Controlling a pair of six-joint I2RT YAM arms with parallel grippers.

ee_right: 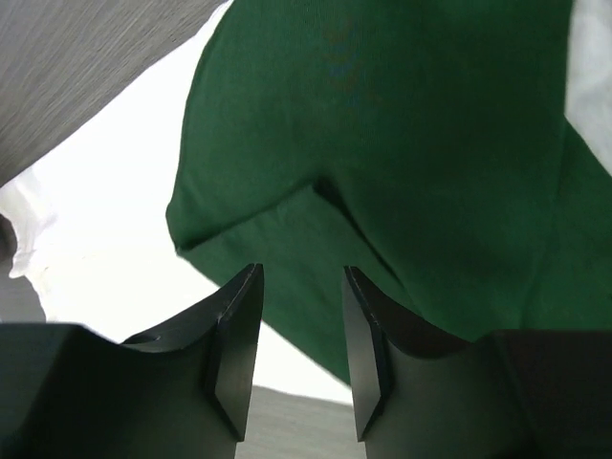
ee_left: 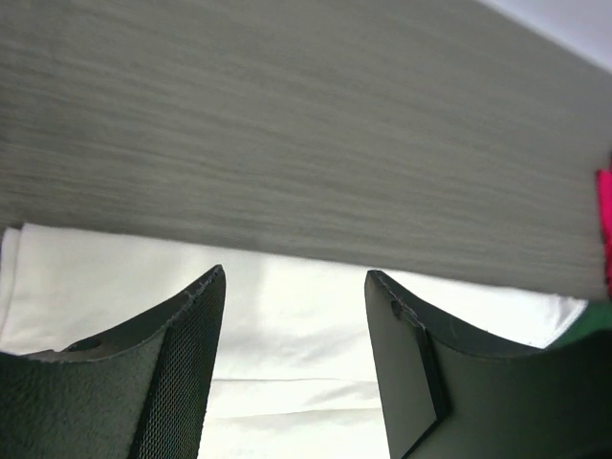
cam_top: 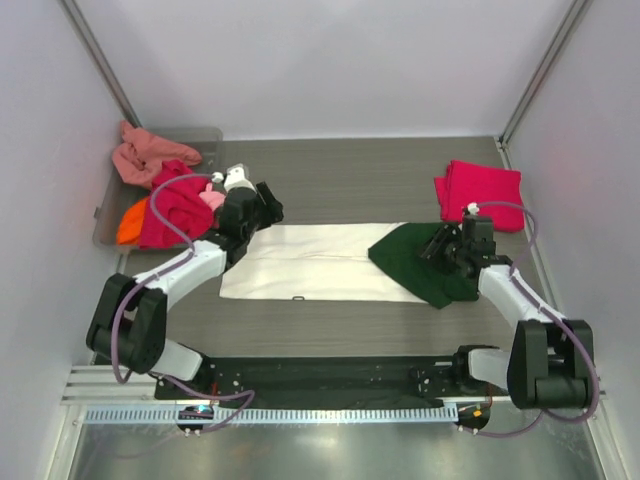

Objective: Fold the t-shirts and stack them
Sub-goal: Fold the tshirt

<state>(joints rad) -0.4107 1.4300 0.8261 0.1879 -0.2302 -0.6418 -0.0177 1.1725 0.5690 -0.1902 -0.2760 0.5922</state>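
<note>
— How are the arms sitting?
— Both stretched forward and low. My left gripper (ee_left: pixel 292 277) hangs over the shirt's (cam_top: pixel 320 262) far edge, jaws wide, nothing between them. My right gripper (ee_right: pixel 301 273) hovers over the green end (ee_right: pixel 382 143), jaws narrower, also empty.
— And the shirt?
— Flat on the table (cam_top: pixel 350 180), a long strip between the arms.
— Room?
— Bare table beyond the far edge. A crimson shirt (cam_top: pixel 480 190) lies folded far right, and the tray (cam_top: pixel 205 135) with the pile (cam_top: pixel 165 200) sits far left.

A robotics lab: white booth walls (cam_top: pixel 330 70) around a grey table (cam_top: pixel 340 175).

White walls (cam_top: pixel 330 60), grey wood-grain table (cam_top: pixel 340 180)
</note>
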